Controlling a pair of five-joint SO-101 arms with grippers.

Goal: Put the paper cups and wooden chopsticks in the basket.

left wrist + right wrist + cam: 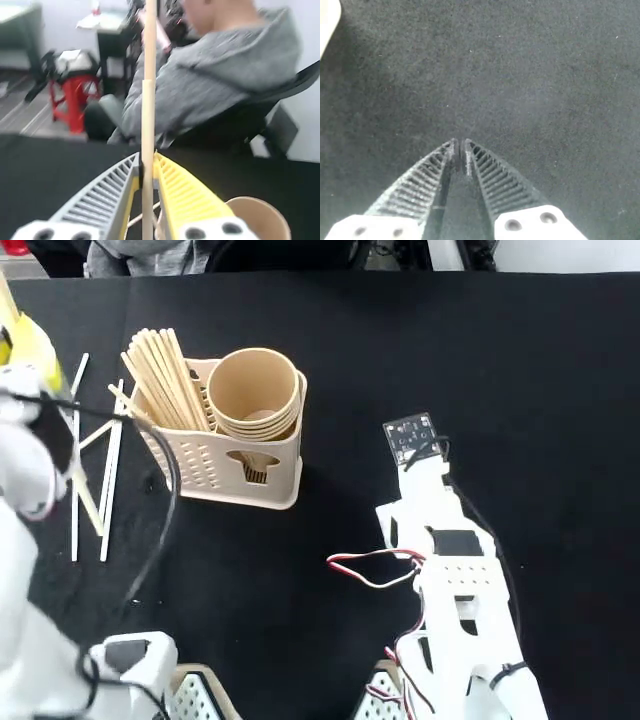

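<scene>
A beige slotted basket (215, 465) stands left of centre on the black table. A bundle of wooden chopsticks (165, 380) and stacked paper cups (255, 390) sit inside it. Several loose chopsticks (108, 480) lie on the table to its left. My left gripper (146, 161) is shut on one wooden chopstick (148, 75), which stands upright between the grey and yellow fingers; a cup's rim (260, 217) shows just past it. My right gripper (459, 146) is shut on nothing, low over bare table to the right of the basket.
The right arm (455, 570) stretches from the front edge toward the table's middle, with red and white wires (370, 565) looping beside it. The left arm's white body (25, 540) covers the front left corner. A corner of the basket (326, 22) shows in the right wrist view.
</scene>
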